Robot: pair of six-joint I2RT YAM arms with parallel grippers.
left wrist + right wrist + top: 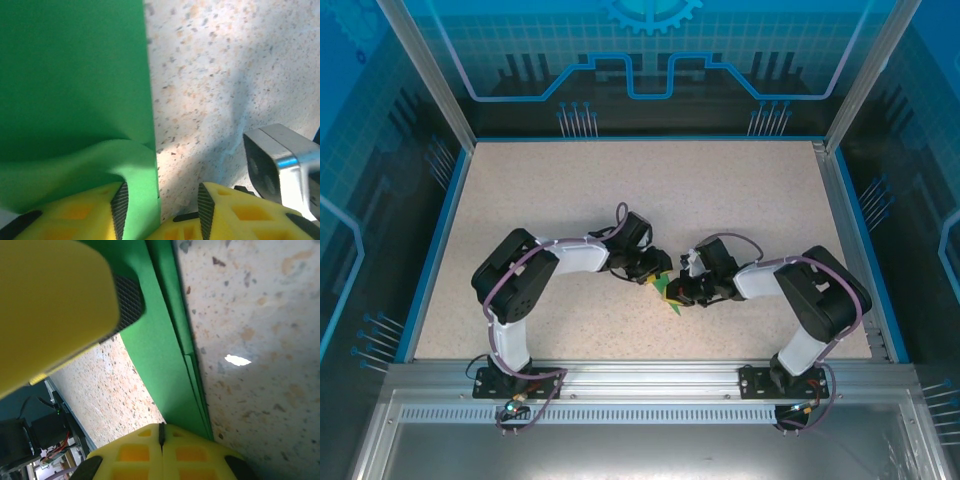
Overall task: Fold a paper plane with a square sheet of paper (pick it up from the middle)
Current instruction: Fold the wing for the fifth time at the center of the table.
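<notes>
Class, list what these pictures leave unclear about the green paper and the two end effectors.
Top view: the green paper is too small, and mostly covered by the left end effector and right end effector; fold stage unreadable.
Left wrist view: the paper's outline is cut off by the top and left edges.
Right wrist view: the shut right end effector's own fingertips hide whether it pinches the paper.

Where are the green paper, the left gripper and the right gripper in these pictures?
green paper (70, 75): left wrist view, on its flat part.
left gripper (162, 202): left wrist view, midway between its two yellow fingertips.
right gripper (161, 429): right wrist view, at the seam of its closed fingertips.
</notes>
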